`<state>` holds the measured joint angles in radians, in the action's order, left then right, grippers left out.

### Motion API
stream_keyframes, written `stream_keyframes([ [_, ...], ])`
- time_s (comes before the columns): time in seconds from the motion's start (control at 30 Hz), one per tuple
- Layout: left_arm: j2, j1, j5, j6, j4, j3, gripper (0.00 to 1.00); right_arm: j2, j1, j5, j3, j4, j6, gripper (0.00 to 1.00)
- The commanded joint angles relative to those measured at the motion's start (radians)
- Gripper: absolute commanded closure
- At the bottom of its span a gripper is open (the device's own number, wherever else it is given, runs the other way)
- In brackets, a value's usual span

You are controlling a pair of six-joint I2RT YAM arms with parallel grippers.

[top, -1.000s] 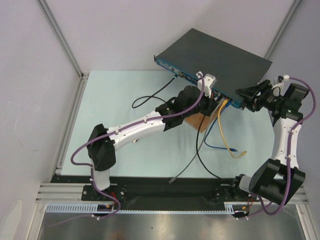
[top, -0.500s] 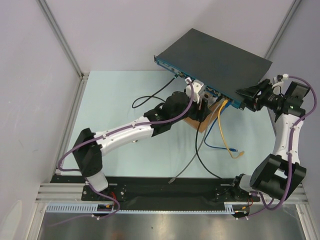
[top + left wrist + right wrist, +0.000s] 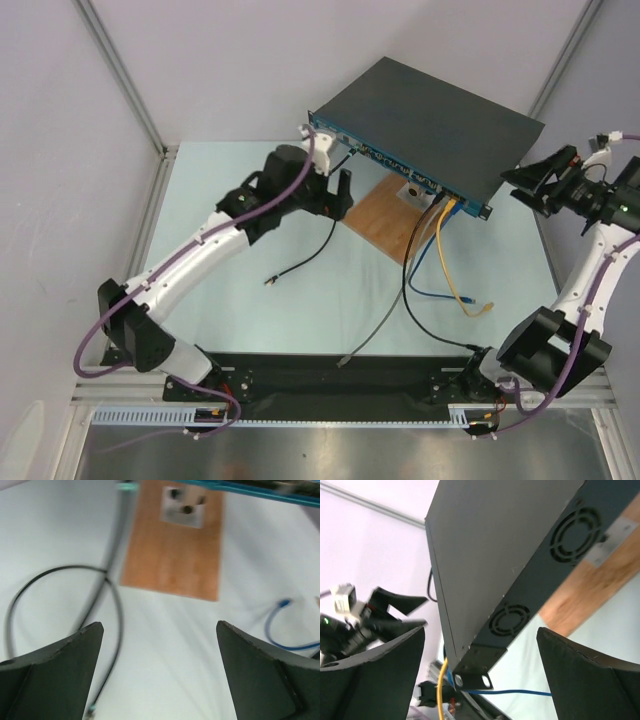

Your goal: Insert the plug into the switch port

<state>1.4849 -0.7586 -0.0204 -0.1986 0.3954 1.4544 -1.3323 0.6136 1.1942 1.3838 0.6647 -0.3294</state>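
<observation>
Both sets of jaws are wide open and hold nothing, the switch sits at the back of the bench, and I think the left jaws should drop gently over the loose black plug and pinch it straight.

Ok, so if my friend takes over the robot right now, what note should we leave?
Left gripper: open, empty, above the table, left of the wooden board.
Right gripper: open, empty, off the switch's right end.
Done: yellow cable runs into the switch's front face.
To do: black cable has a loose end on the table; maybe plug that in.
</observation>
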Motion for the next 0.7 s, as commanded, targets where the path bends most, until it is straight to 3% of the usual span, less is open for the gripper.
stream_keyframes([
  [0.0,0.015,0.128,-0.004,0.027,0.3,0.119,0.0,-0.01,0.066,0.033,0.113,0.159,0.211,0.0],
  [0.1,-0.007,0.214,0.013,0.063,0.346,0.152,0.0,-0.042,0.078,-0.014,0.23,0.286,0.298,0.0],
  [0.13,-0.049,0.238,0.107,0.092,0.336,0.135,0.0,-0.063,0.069,-0.022,0.26,0.35,0.317,0.0],
  [0.2,-0.081,0.306,0.145,0.117,0.33,0.138,0.0,-0.074,0.039,-0.053,0.344,0.401,0.363,0.0],
  [0.33,-0.159,0.332,0.045,0.18,0.321,0.121,0.0,0.005,-0.142,-0.195,0.382,0.394,0.377,0.0],
  [0.57,-0.327,0.332,-0.009,0.257,0.309,-0.003,0.0,0.165,-0.475,-0.441,0.353,0.397,0.47,0.0],
  [0.67,-0.377,0.332,-0.019,0.249,0.306,-0.058,0.0,0.196,-0.524,-0.459,0.296,0.385,0.466,0.0],
])
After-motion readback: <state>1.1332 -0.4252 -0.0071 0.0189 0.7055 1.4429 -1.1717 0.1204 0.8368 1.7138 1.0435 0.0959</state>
